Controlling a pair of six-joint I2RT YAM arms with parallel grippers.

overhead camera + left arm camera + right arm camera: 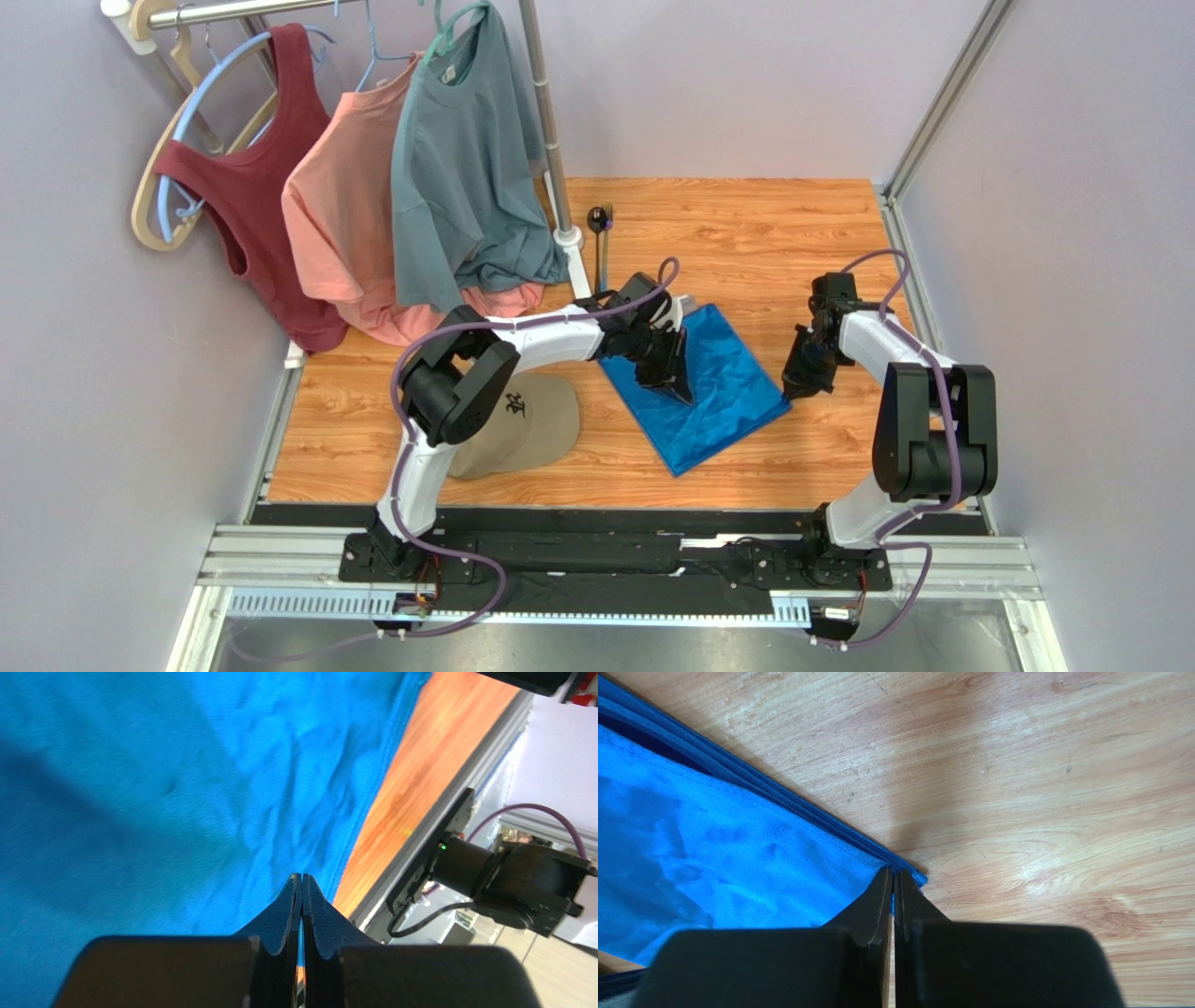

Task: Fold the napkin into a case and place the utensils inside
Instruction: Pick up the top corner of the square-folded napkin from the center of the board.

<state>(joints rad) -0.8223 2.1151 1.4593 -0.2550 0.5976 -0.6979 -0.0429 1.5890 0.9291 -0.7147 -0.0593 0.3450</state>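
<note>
The blue napkin (pixel 723 399) lies flat as a slanted rectangle on the wooden table (pixel 786 231). My left gripper (pixel 679 389) is shut, its tips (pixel 302 876) down on the wrinkled cloth (pixel 175 798) near the middle. My right gripper (pixel 801 385) stands at the napkin's right corner. In the right wrist view its jaws (pixel 893 872) are closed on the hemmed corner of the napkin (pixel 703 868), with a sliver of blue between them. A black-bowled spoon (pixel 601 245) lies at the back by the rack's foot. The fork is beside it.
A tan cap (pixel 526 420) sits left of the napkin, under my left arm. A clothes rack pole (pixel 554 140) rises at the back left with a grey-teal T-shirt (pixel 463 168), a pink shirt (pixel 344 224) and a maroon top (pixel 253 182) on hangers.
</note>
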